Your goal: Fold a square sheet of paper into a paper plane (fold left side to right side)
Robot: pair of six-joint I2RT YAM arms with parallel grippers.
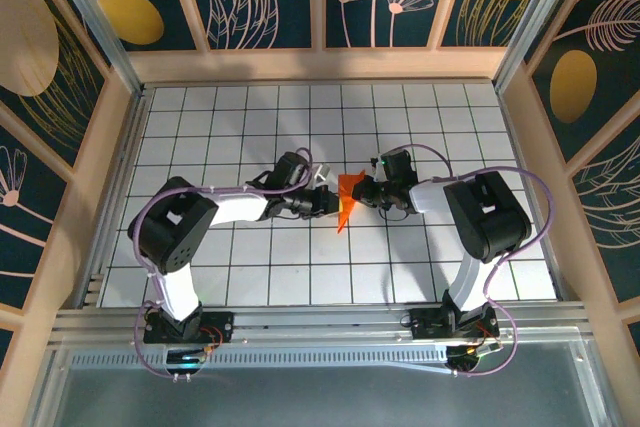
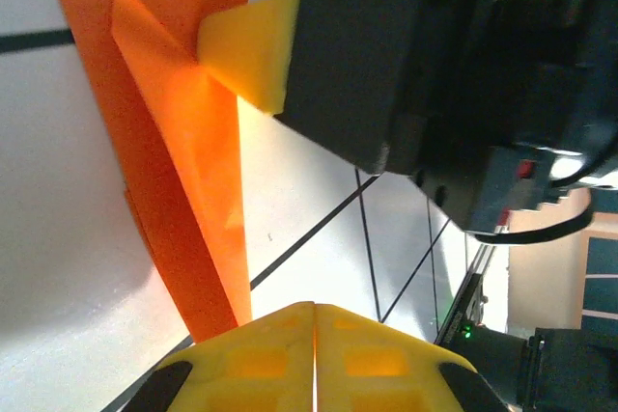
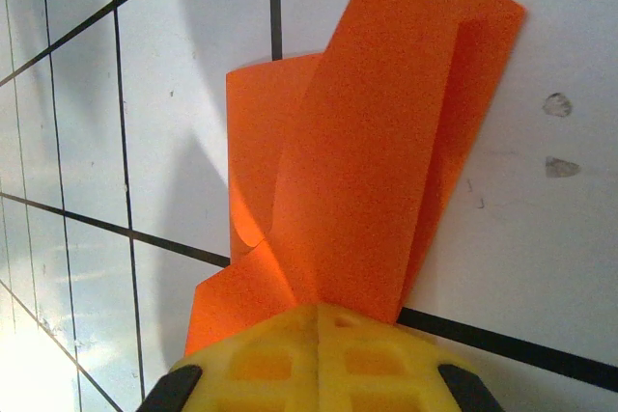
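- At the middle of the white gridded table (image 1: 250,117), one square sheet of paper (image 1: 347,203) sits between the two arms. It is bright orange, already creased into a pointed wedge with loose flaps, and appears partly lifted off the surface.
- The right gripper (image 3: 314,359) has its jaws closed on the near end of the sheet, which fans out from between them. Seen from the left wrist, one yellow pad (image 2: 249,50) presses on a crease.
- The left gripper (image 2: 314,359) has its jaws closed tight together. The sheet's narrow end slips behind the fingertips (whether it is actually pinched there, I cannot tell).
- Risk of tearing: the paper is thin and the two grippers sit very near each other. If the arms pull apart or twist against one another, the sheet could rip or crumple.
- Risk of a crooked fold: the flaps stand unpressed. If the paper slides in the grip, the left side may not land squarely on the right, and the crease would set off-line.
- Count: one sheet of paper, two arms, two grippers.
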